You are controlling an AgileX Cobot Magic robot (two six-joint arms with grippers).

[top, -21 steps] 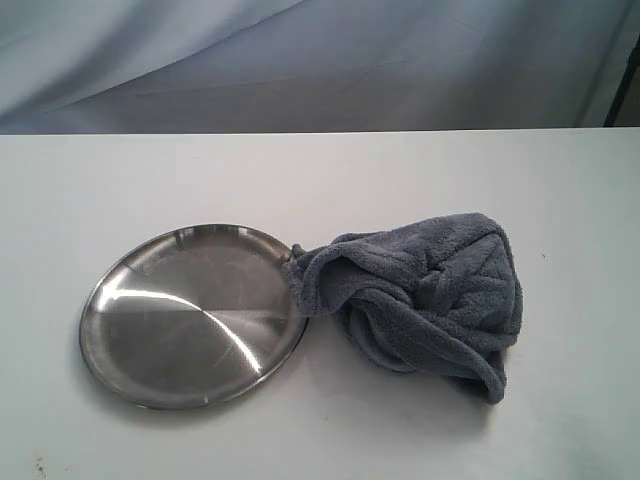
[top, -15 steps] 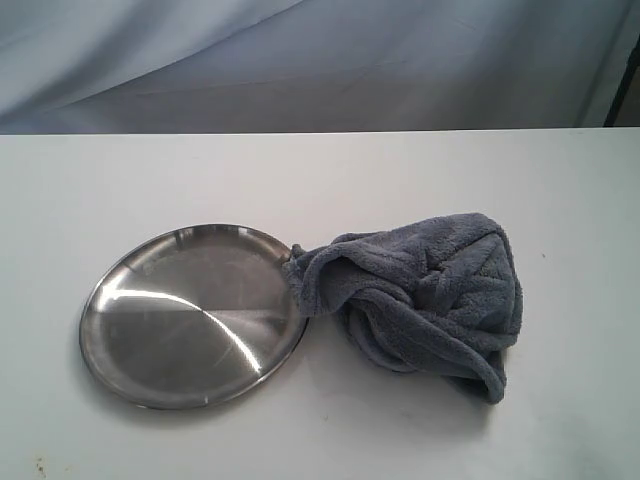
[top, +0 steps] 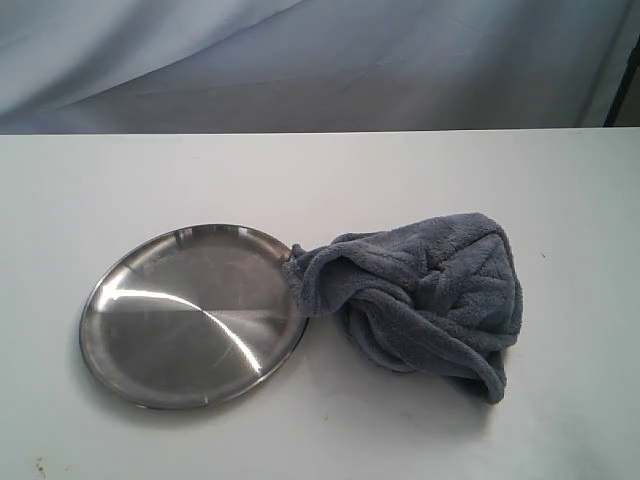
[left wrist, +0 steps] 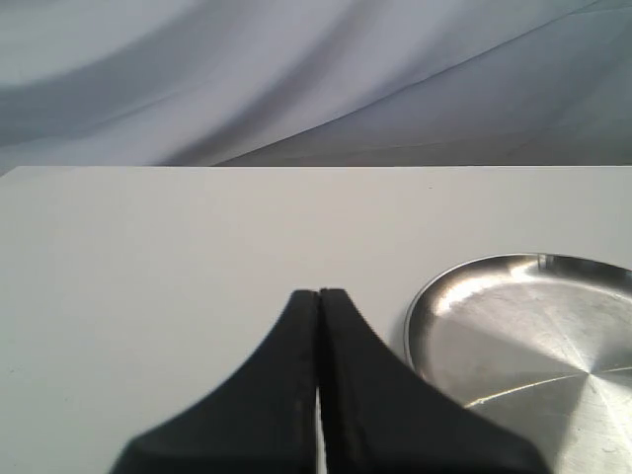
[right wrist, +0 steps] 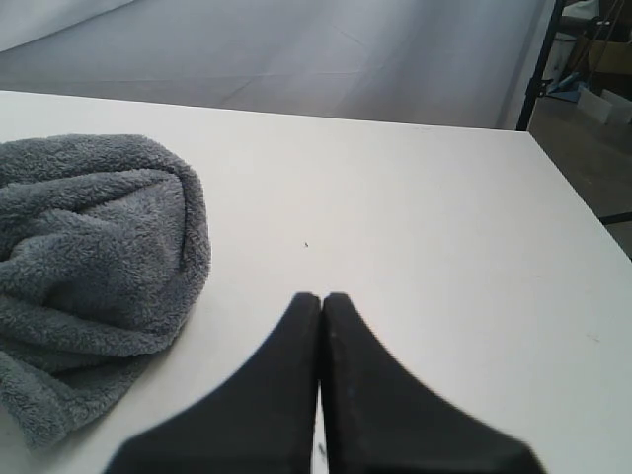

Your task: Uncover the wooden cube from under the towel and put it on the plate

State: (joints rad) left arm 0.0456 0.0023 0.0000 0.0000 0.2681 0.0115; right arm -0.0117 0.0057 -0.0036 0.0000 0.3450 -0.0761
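Observation:
A grey-blue plush towel (top: 425, 295) lies bunched on the white table, one corner touching the rim of the shiny steel plate (top: 190, 315) to its left. The wooden cube is hidden; only the towel's bulge shows. Neither gripper appears in the exterior view. In the left wrist view my left gripper (left wrist: 318, 294) is shut on nothing, over bare table beside the plate (left wrist: 533, 326). In the right wrist view my right gripper (right wrist: 321, 296) is shut and empty too, a short way from the towel (right wrist: 89, 247).
The white table (top: 330, 180) ends at a grey-blue draped backdrop (top: 320, 60). A dark stand leg (right wrist: 538, 59) and some clutter stand on the floor past the table's right edge.

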